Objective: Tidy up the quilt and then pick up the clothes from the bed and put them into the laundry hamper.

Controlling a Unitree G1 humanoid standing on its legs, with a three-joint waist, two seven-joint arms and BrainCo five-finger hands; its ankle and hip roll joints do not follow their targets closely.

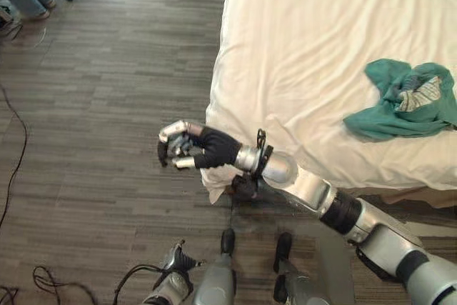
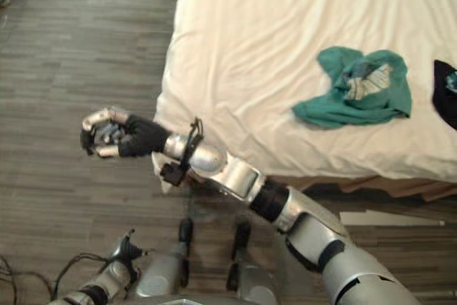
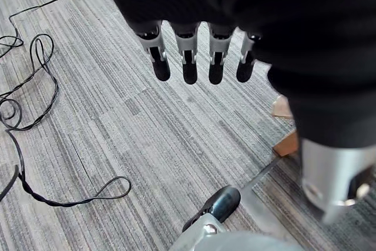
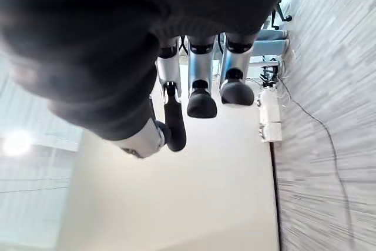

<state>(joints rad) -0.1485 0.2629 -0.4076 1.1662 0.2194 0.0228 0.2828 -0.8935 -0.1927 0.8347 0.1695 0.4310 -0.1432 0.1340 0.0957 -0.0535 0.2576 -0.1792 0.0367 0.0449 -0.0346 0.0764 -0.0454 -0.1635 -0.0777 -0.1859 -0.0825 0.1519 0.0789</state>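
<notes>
The right robot hand (image 1: 187,146) is held over the floor just off the corner of the bed (image 1: 285,48), its fingers curled in on nothing. The left robot hand (image 3: 194,57) hangs low over the floor, fingers relaxed and straight, empty. The white quilt (image 2: 271,26) is spread fairly flat, so the tidying step is judged nearly done. The teal garment (image 1: 407,101) lies crumpled on the bed, well apart from both hands; a reach toward it is called for next. A dark item (image 2: 446,91) is seen at the bed's edge.
</notes>
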